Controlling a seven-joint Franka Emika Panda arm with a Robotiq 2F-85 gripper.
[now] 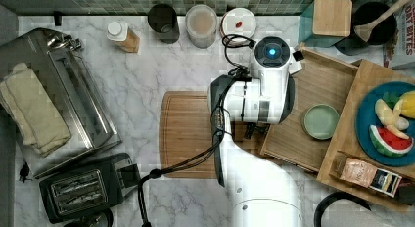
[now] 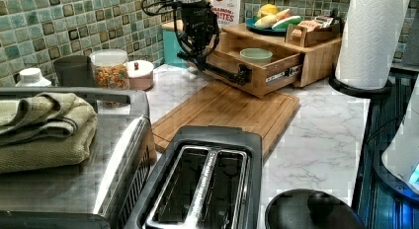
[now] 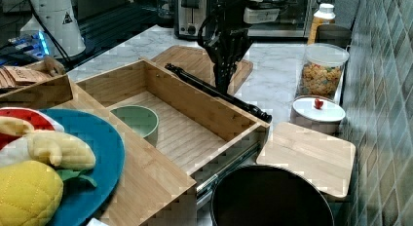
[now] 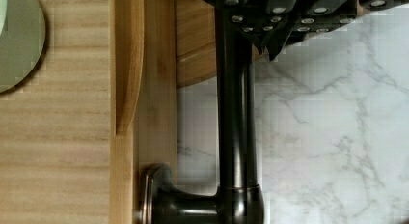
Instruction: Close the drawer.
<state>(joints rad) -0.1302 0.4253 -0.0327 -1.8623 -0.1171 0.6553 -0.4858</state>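
Going by the top view's left to right: toaster oven (image 1: 58,90) with a folded towel (image 1: 29,109) on top, toaster (image 1: 80,190) below it, both well away from the action, just parked clutter on the marble tabletop (image 1: 142,75). Jars line the back wall, out of the arm's path. Cutting board (image 1: 188,134) lies flat in the middle, right in front of the drawer front, so the drawer hangs out over its edge. Arm (image 1: 254,188) reaches up from the near edge with the end effector (image 3: 224,72) down at the drawer's handle (image 3: 214,92), a dark bar across the front panel; in the wrist view the fingers (image 4: 270,35) sit closed together on the outer side of the bar (image 4: 235,113), away from the drawer. That placement makes sense: the bar is the easy contact for pushing the front panel in. Drawer (image 1: 323,85) is pulled well out from under the wooden top (image 1: 352,153), slide rail exposed in the right view, so closing looks not yet begun or barely begun. A green bowl (image 1: 320,121) sits inside on the slatted floor, low enough that it should clear. On the top, a blue plate (image 1: 367,119) of toy fruit and a snack packet (image 1: 367,174) stay out of the drawer's travel. Push should run straight along the rails, toward the top view's right.
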